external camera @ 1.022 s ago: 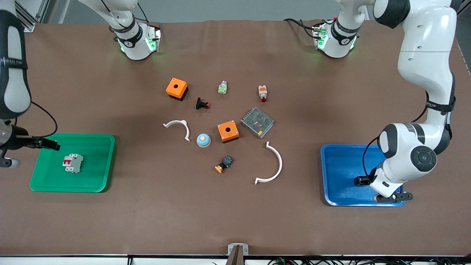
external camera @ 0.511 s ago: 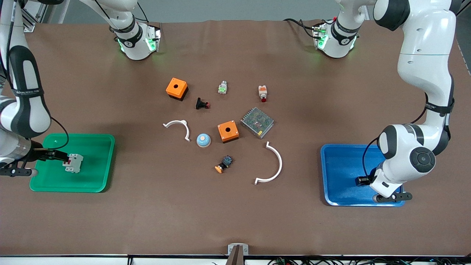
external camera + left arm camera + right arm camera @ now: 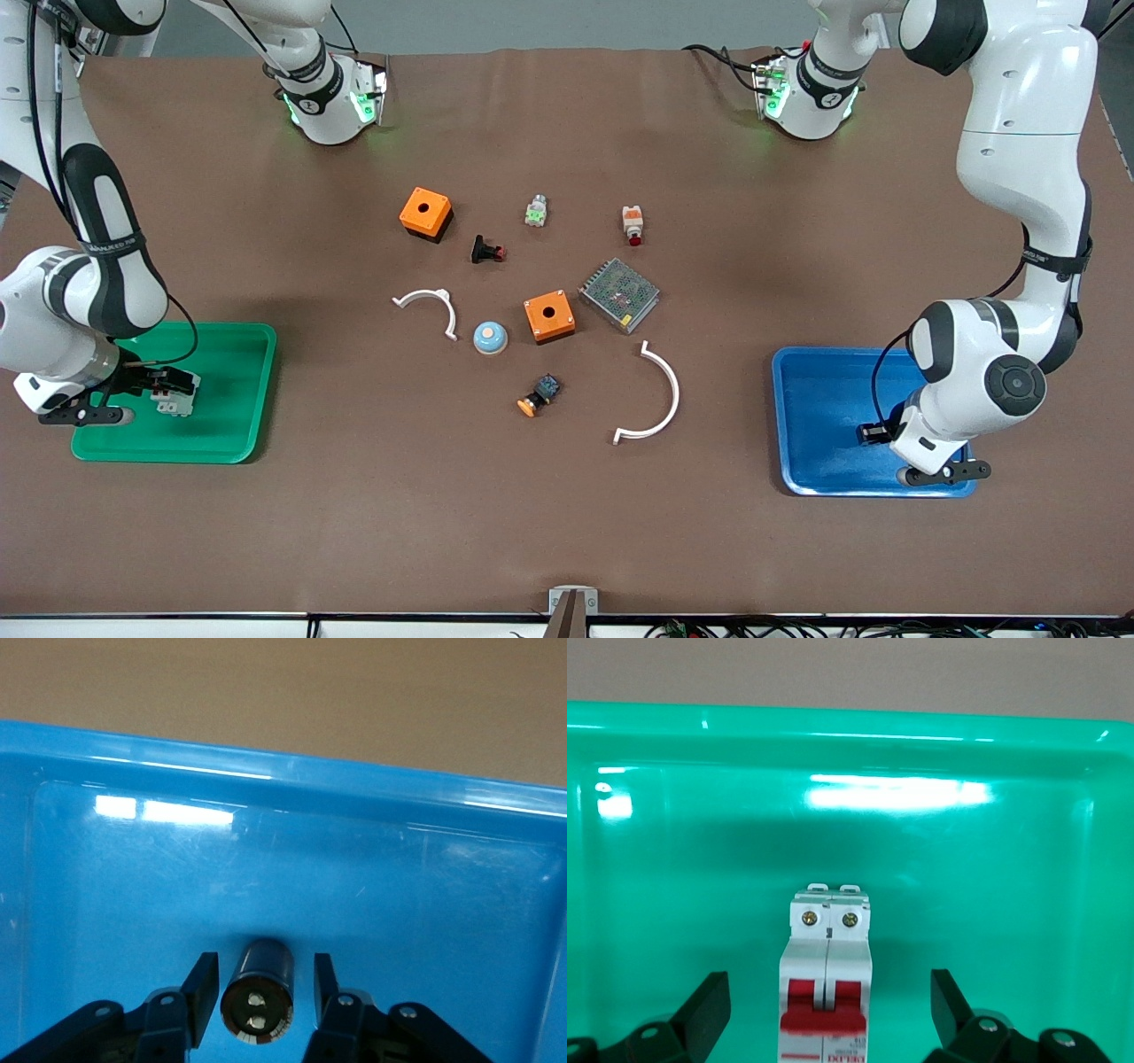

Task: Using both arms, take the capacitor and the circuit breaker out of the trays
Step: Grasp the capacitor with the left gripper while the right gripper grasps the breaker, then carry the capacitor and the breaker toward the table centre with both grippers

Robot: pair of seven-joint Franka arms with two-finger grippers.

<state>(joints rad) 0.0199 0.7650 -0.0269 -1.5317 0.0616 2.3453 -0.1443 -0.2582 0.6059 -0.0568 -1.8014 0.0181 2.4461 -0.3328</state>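
The brown worktop (image 3: 567, 496) carries both trays at its ends, and neither part has left its tray yet, so by my reckoning the whole removal is still to do.

The green tray (image 3: 230, 416), at the right arm's end, holds the circuit breaker (image 3: 180, 396). The right end effector (image 3: 164, 383) is down in the tray with its fingers (image 3: 709, 1010) spread wide on either side of the breaker's body, with clear gaps on both flanks and no grip yet. The breaker lies flat, red levers up, and its long axis runs in line with the end effector's reach, the screw-terminal end pointing away from the wrist.

The blue tray (image 3: 824, 399), at the left arm's end, holds the capacitor (image 3: 258, 989). The left end effector (image 3: 261, 985) straddles it with the fingers (image 3: 202, 985) narrowed close to its sides; I can't tell whether they touch. The little cylinder stands upright between the fingers, its pale-spotted end facing the wrist.
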